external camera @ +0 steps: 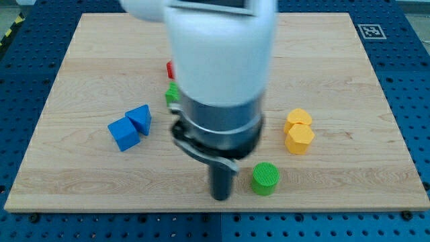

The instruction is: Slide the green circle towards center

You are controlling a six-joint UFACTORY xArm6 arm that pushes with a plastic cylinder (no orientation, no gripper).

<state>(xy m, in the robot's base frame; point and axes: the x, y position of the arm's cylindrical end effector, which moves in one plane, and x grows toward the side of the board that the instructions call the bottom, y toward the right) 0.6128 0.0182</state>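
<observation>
One green circle [265, 178] is sitting near the board's [363, 81] bottom edge, just to the view's right of the rod's tip [222, 199], which is bare with no fingers, so the center is lying up and left of it.

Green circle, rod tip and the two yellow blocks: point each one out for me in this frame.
green circle [265, 178]: camera view, on its ribbed top face.
my tip [222, 197]: camera view, the rod's very end, just left of the green circle.
yellow blocks [299, 138]: camera view, on the nearer block's top face.
</observation>
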